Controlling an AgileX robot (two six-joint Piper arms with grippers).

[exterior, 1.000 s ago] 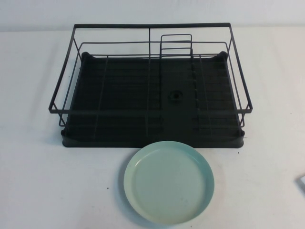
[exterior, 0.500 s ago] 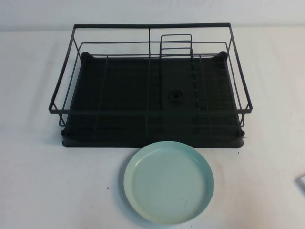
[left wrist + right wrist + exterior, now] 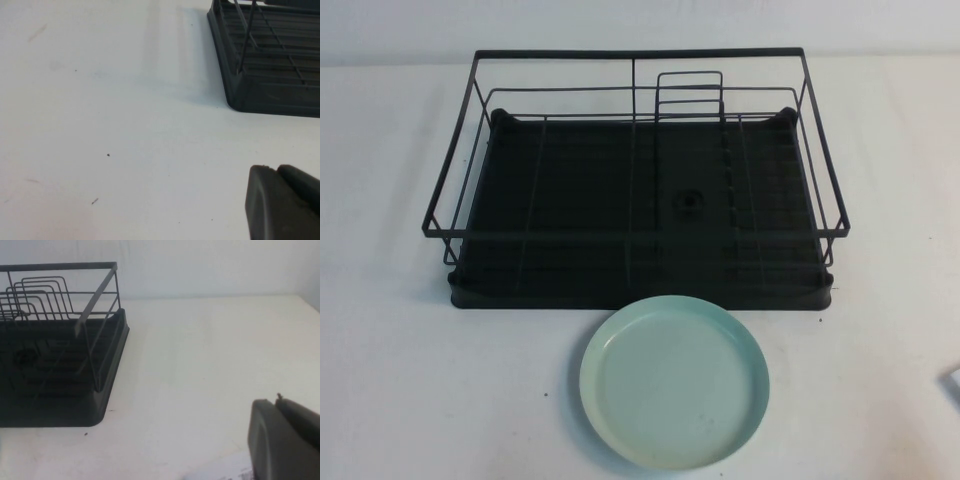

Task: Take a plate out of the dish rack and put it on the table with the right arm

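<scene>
The pale mint-green plate [image 3: 675, 382] lies flat on the white table [image 3: 410, 390], just in front of the dish rack's front edge. The black dish rack [image 3: 640, 54] holds no plate, and its small wire plate holder [image 3: 689, 95] stands bare at the back. Neither arm shows in the high view. My right gripper [image 3: 276, 401] is shut and empty, low over the table to the right of the rack [image 3: 60, 410]. My left gripper [image 3: 276, 169] is shut and empty, low over the table to the left of the rack's corner [image 3: 270, 100].
A small pale grey object [image 3: 954, 384] shows at the right edge of the high view. A pale printed sheet [image 3: 220, 471] lies on the table beside my right gripper. Bare white table lies on both sides of the rack.
</scene>
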